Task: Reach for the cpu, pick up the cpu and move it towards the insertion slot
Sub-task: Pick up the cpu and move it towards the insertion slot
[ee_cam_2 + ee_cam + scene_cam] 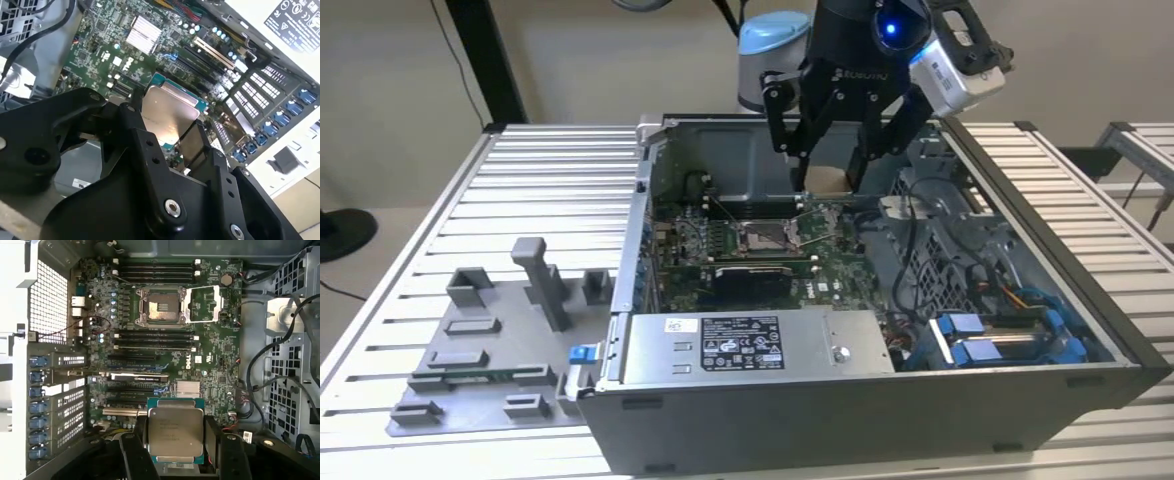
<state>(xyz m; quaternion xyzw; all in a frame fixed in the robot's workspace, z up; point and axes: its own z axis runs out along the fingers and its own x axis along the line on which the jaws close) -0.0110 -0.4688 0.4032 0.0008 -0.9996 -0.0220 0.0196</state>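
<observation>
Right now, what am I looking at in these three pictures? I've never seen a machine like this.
It is a robot arm working over an open computer case on a slatted metal table. The exterior view looks on from off the arm; both wrist views come from cameras riding on the arm. Its pincer is shut on the cpu, a thin silver square chip, held above the green circuit board. The insertion slot, a square metal-framed socket, lies on the board, apart from the chip. A grey tray of plastic blocks sits beside the case.
</observation>
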